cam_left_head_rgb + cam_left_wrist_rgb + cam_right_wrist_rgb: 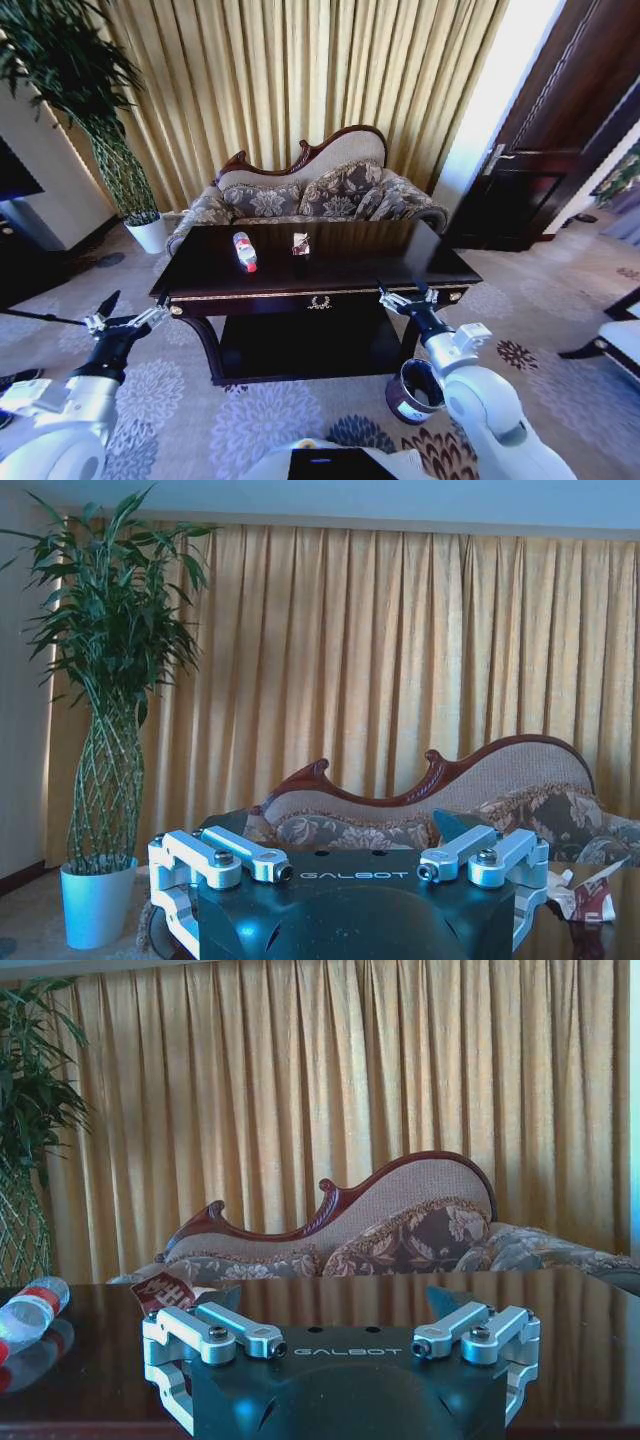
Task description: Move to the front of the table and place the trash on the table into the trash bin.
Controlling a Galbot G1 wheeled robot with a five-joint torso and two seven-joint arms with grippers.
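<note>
The dark-brown table [380, 268] stands straight ahead, gold emblem on its drawer. On its top lie the trash items: a clear bottle [244, 251] with red label and a small wrapper [300, 243] to its right. The right wrist view also shows the bottle [30, 1310] and wrapper [165, 1291] on the glossy top [400, 1300]. The wrapper [585, 892] appears in the left wrist view. The dark trash bin [413, 391] sits on the carpet by the table's front right leg. My left gripper [130, 311] hovers open off the table's left front corner. My right gripper [405, 293] is open at the front edge, above the bin.
A patterned sofa [310, 195] stands behind the table before gold curtains. A tall plant in a white pot [150, 235] is at the back left. A dark door [560, 130] is at the right, a white bench [625, 340] at the far right. Floral carpet surrounds the table.
</note>
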